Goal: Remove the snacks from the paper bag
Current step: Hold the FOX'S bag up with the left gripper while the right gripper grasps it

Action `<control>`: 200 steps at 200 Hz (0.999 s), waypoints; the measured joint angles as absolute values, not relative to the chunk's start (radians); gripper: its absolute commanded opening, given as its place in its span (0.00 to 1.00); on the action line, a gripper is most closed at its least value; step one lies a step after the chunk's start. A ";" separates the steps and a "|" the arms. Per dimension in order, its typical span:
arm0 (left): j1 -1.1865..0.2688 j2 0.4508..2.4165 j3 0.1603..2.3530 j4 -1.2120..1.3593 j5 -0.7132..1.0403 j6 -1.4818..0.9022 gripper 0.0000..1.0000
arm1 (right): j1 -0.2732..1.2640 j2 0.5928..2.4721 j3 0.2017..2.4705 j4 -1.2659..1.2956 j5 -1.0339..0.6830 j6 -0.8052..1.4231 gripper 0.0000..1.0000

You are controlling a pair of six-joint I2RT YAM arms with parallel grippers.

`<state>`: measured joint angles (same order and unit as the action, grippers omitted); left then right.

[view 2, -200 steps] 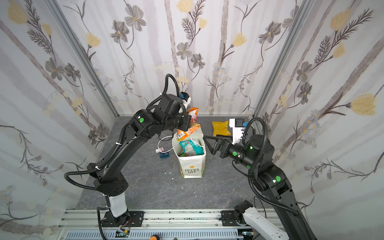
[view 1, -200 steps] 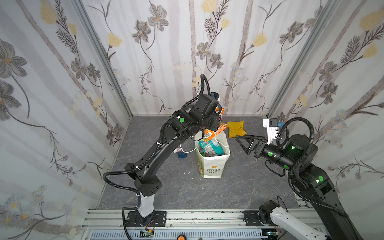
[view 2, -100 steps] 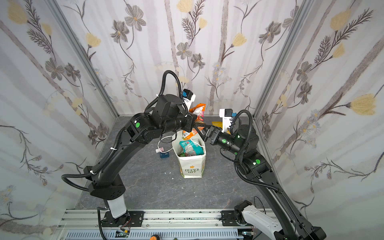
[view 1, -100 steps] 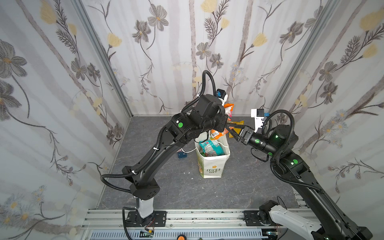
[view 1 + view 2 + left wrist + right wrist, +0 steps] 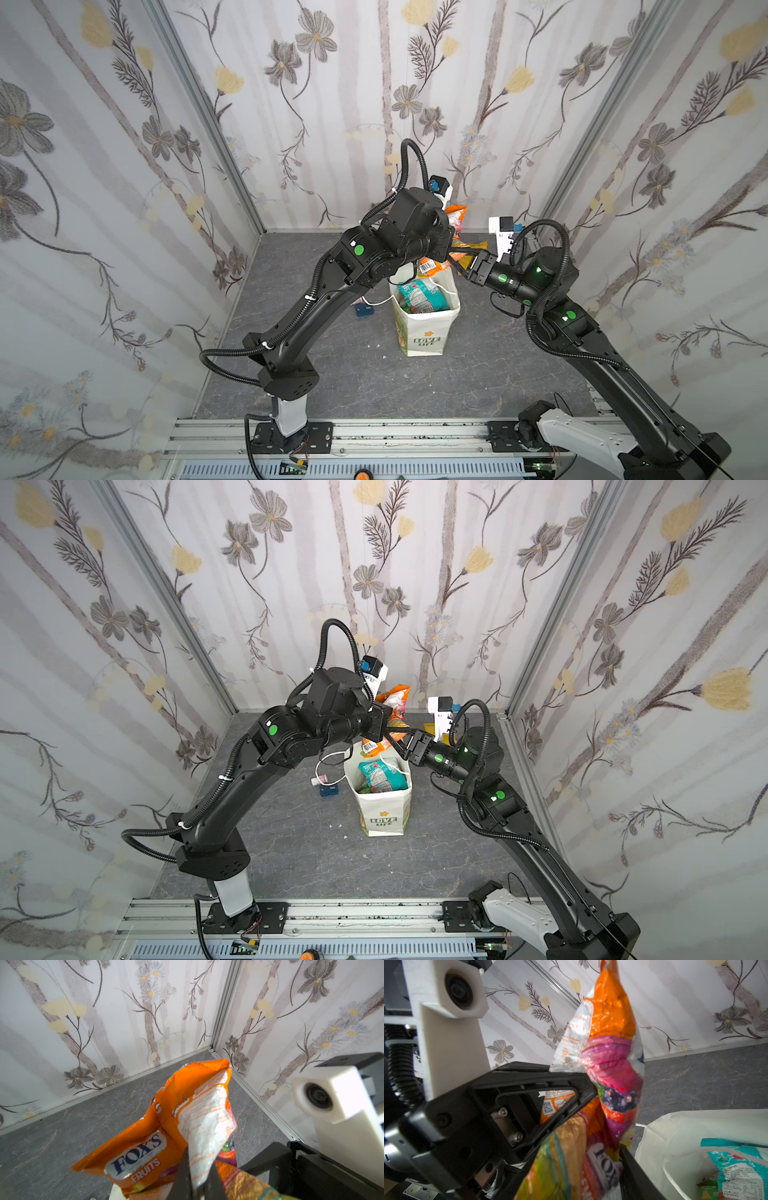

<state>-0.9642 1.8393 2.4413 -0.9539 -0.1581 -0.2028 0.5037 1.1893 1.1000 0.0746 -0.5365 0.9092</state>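
1. The left gripper (image 5: pixel 197 1176) is clenched on a crumpled fold of the upper packet (image 5: pixel 456 216). This orange packet stands up from the jaws toward the back wall, above the bag (image 5: pixel 424 332).
2. A lower packet (image 5: pixel 430 266), also orange, hangs under the same jaws over the bag's far rim. I cannot tell whether those jaws pinch it too.
3. Key relation: the lower packet's long axis runs slantwise, from lower left to upper right. The right gripper (image 5: pixel 577 1167) comes at it sideways from frame right, with a finger on each side. It is the nearer free arm, and the two grippers meet nose to nose at frame centre in both top views.
4. The right jaws stand part-way in; I cannot tell whether they bite the foil yet.
5. A teal packet (image 5: pixel 422 293) lies in the bag, just below frame centre.
6. A second ago the right gripper was well right of the bag with jaws wide; it has since swung in and narrowed. The left grip is unchanged.
7. Judgement: the right gripper should finish closing, then pull rightward to split the pair.
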 measured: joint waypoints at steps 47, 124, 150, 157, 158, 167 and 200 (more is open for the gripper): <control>-0.964 1.837 2.441 -0.949 -0.167 -0.206 0.18 | 0.505 1.189 1.090 0.094 -0.541 0.912 0.26; -0.965 1.794 2.438 -0.931 -0.181 -0.206 0.43 | 0.505 1.170 1.066 0.077 -0.524 0.912 0.04; -0.965 1.753 2.404 -0.915 -0.181 -0.205 0.50 | 0.503 1.168 1.068 0.075 -0.520 0.907 0.00; -0.965 1.739 2.389 -0.912 -0.180 -0.205 0.53 | 0.502 1.168 1.072 0.069 -0.520 0.906 0.00; -0.965 1.737 2.386 -0.911 -0.180 -0.205 0.54 | 0.501 1.168 1.073 0.068 -0.520 0.905 0.00; -0.965 1.716 2.361 -0.905 -0.179 -0.199 0.57 | 0.496 1.171 1.082 0.056 -0.522 0.897 0.00; -0.965 1.586 2.189 -0.836 -0.120 -0.182 0.71 | 0.432 1.195 1.135 0.044 -0.527 0.871 0.00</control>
<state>-0.9649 1.5860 2.1887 -0.8360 -0.1200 -0.1822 0.4320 1.1954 1.1355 0.0437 -0.5266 0.8715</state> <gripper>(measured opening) 0.678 0.103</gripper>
